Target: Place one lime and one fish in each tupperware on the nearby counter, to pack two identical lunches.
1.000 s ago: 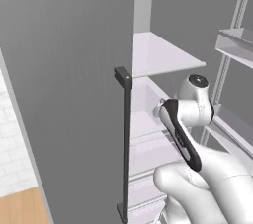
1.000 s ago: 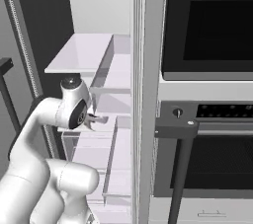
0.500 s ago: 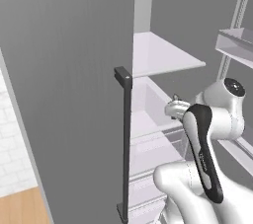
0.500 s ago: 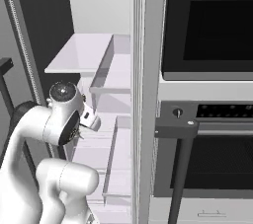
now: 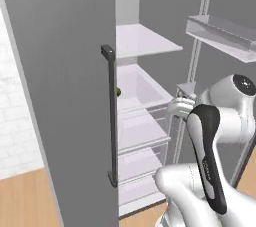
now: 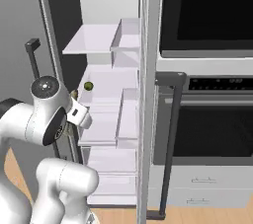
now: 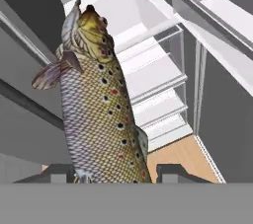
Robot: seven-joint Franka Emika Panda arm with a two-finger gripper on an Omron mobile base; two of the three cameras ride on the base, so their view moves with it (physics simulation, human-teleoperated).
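**Q:** Hand view, centre-left: what is the speckled body, and how is it held?

**A:** It is the fish (image 7: 99, 99), a brown trout-like form with dark and red spots, head toward the upper left of the frame and mid-body at the bottom edge. The gripper (image 7: 114, 172) has its two dark fingertips (image 7: 174, 171) standing on either side of the middle of the body, partly closed; judged from this, the fish is gripped around its middle, though the contact itself is hidden by the fish's body.

**Q:** Where does the fish sit relative to its surroundings?

**A:** It is carried in the air in front of the open fridge (image 6: 106, 94), whose white shelves and clear drawers (image 7: 158, 70) lie behind it. In the right base view a lime (image 6: 88, 86) rests on a middle shelf, left of centre. The fridge door (image 5: 60, 96) stands at the left of the left base view, its dark handle (image 5: 111, 116) running vertically.

**Q:** What does the step in hand require?

**A:** Probably carrying the fish to a tupperware on the counter. A long body held around its middle may still swing, so slow, level motion seems advisable, with the arm (image 5: 210, 161) withdrawn straight out between the door and the door bin (image 5: 220, 33) at upper right.
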